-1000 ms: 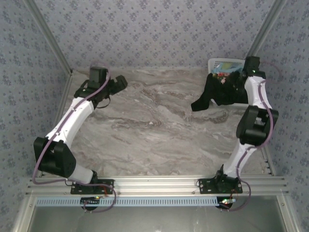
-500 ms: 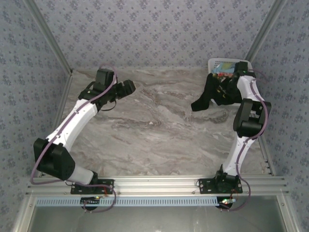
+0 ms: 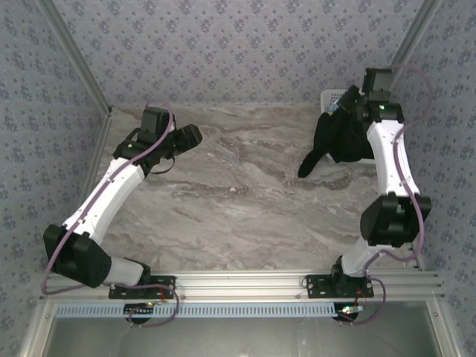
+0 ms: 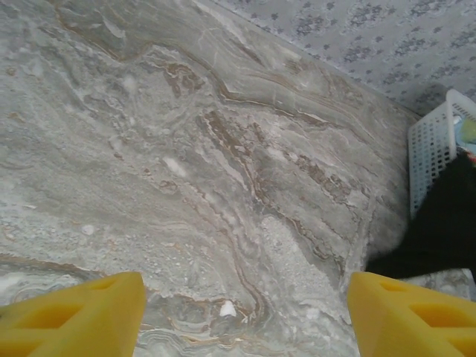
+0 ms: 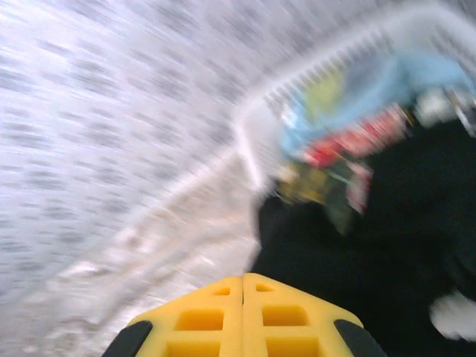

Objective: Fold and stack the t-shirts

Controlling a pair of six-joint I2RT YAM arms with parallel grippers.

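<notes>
The right arm has stretched up and out over the last second. The right gripper [image 5: 242,286], fingers pressed together, now sits above the white basket [image 3: 332,97]. Below it the black t-shirt [image 3: 336,137] hangs narrower than before. It is probably pinched and coming out for folding, though no cloth shows between the pads. Just ahead of the fingers, the light blue t-shirt [image 5: 416,74] lies in the basket among bright clutter that could drag along. The left gripper [image 4: 245,312], spread wide, has barely shifted over the table [image 3: 238,201], well apart from the shirts.
</notes>
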